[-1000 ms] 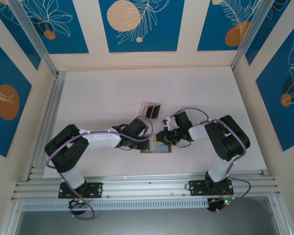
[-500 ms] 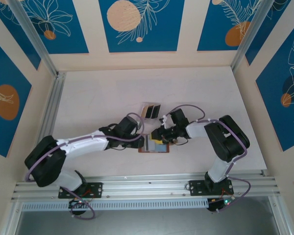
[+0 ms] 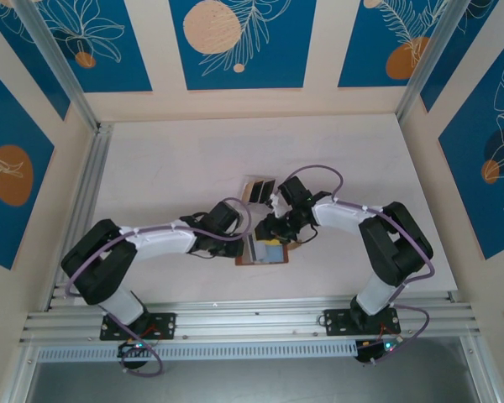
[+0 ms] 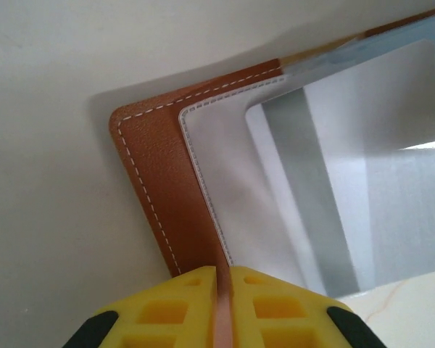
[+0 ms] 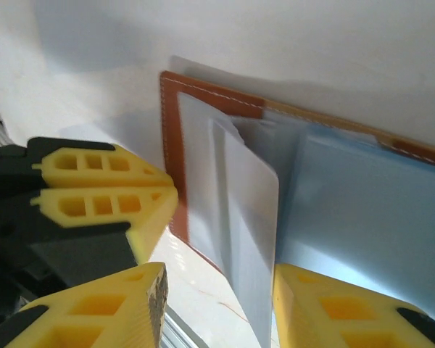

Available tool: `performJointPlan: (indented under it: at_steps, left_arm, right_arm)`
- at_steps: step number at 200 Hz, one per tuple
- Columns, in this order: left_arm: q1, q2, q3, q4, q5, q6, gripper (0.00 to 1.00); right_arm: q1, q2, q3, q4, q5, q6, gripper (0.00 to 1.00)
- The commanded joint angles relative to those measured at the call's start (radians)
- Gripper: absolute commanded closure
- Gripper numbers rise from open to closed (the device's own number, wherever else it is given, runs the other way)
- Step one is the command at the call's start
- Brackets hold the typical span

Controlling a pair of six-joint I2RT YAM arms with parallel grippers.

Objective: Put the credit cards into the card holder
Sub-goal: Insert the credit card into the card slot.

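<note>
One card holder [image 4: 156,188] lies open on the white table [image 3: 168,159], just below the middle of the overhead view, brown leather outside and pale lining inside. One clear plastic sleeve, its free edge lifted, lies over that lining. Just above the holder, near the centre of the frame, a small clear box [image 3: 249,186] holds what look like two dark cards [image 3: 261,190]; I can't make out more than that.

The left gripper [image 4: 223,290] is pinched tight on the holder's near brown edge, its yellow fingertips pressed together with only the leather between them. The right gripper [image 5: 217,290] stands partly open, with the clear sleeve's edge in the gap between its fingers; whether either finger touches the sleeve I cannot tell.

Both arms are bent, elbows swung out towards the frame's sides. Their forearms reach inward and the wrists almost meet over the holder.
</note>
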Motion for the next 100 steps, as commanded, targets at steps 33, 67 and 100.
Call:
performJointPlan:
  at_steps: [33,67,100]
  left_arm:
    - [0.009,0.038,-0.037,0.050,0.016,0.006,0.90]
    - [0.010,0.053,-0.050,0.076,0.025,-0.005,0.91]
    - [0.011,0.058,-0.053,0.081,0.026,-0.009,0.91]
  right_arm:
    - [0.006,-0.013,0.065,-0.176,0.112,-0.062,0.61]
    - [0.018,-0.002,0.088,-0.202,0.211,-0.059,0.90]
    - [0.061,0.044,0.132,-0.247,0.314,-0.056,0.99]
